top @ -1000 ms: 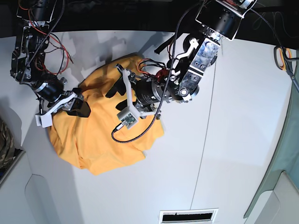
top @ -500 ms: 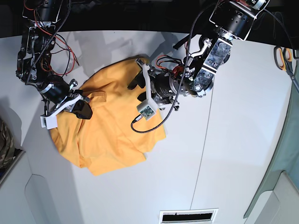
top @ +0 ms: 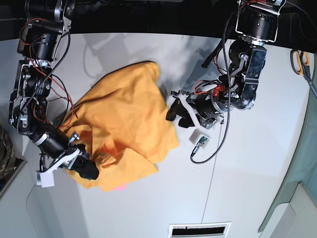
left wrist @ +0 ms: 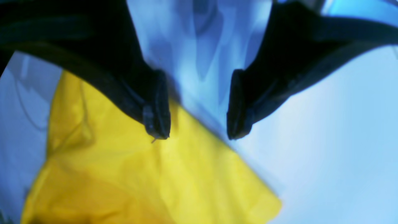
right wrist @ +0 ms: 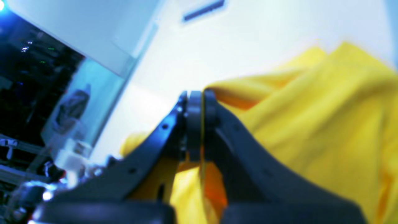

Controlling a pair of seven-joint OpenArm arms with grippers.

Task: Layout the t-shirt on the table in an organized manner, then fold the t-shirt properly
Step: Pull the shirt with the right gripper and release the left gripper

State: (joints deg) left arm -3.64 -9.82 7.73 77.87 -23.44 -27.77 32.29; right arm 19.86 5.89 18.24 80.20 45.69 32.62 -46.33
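Note:
The orange-yellow t-shirt [top: 124, 119] lies crumpled on the white table [top: 247, 173], left of centre. My right gripper [top: 89, 170] is at the shirt's near-left corner. In the right wrist view its jaws [right wrist: 196, 96] are pressed together with a thin fold of the t-shirt [right wrist: 311, 118] between them. My left gripper [top: 174, 113] hangs just off the shirt's right edge. The left wrist view shows it open [left wrist: 197, 137], its black fingers [left wrist: 155, 105] wide apart over the t-shirt's edge [left wrist: 140, 180] and bare table [left wrist: 326, 140], holding nothing.
Orange-handled scissors [top: 303, 62] lie at the far right. A camouflage cloth [top: 5, 148] shows at the left edge. A vent slot [top: 198, 229] is in the table's front edge, and a thin seam [top: 214, 168] runs down the table. Grey-green fabric [top: 297, 163] hangs on the right.
My right gripper closed on the shirt and pulled its left side toward the front left. My left gripper drew back to the right, off the shirt, staying open.

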